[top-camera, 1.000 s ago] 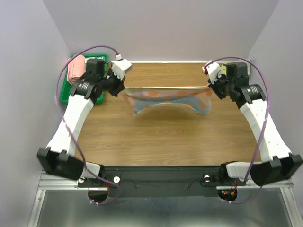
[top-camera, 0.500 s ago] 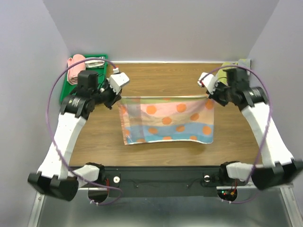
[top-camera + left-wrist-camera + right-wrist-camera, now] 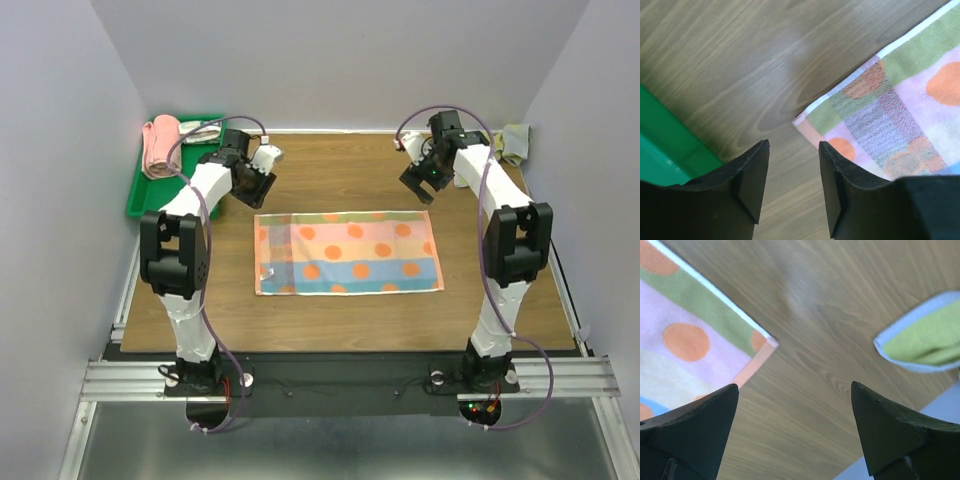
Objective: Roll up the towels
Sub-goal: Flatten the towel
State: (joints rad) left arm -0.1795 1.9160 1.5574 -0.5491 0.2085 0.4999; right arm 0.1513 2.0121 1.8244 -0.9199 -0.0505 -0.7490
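Observation:
A striped towel with orange dots (image 3: 347, 252) lies spread flat in the middle of the table. My left gripper (image 3: 260, 184) hovers just beyond its far left corner, open and holding nothing. In the left wrist view that corner of the towel (image 3: 880, 115) lies just ahead of the gap between the open left gripper's fingers, over bare wood. My right gripper (image 3: 417, 180) hangs above the far right corner, wide open and empty. In the right wrist view the towel corner (image 3: 700, 330) sits to the left of the right gripper (image 3: 794, 385).
A green tray (image 3: 143, 192) stands at the far left with a rolled pink towel (image 3: 160, 145) in it. A crumpled green towel (image 3: 513, 141) lies at the far right corner, also seen as the green towel (image 3: 925, 340) near the table edge.
Both grippers have let go of the towel's far corners and opened. The towel, held up and dragged toward the front before, now lies flat. Both arms have moved down.

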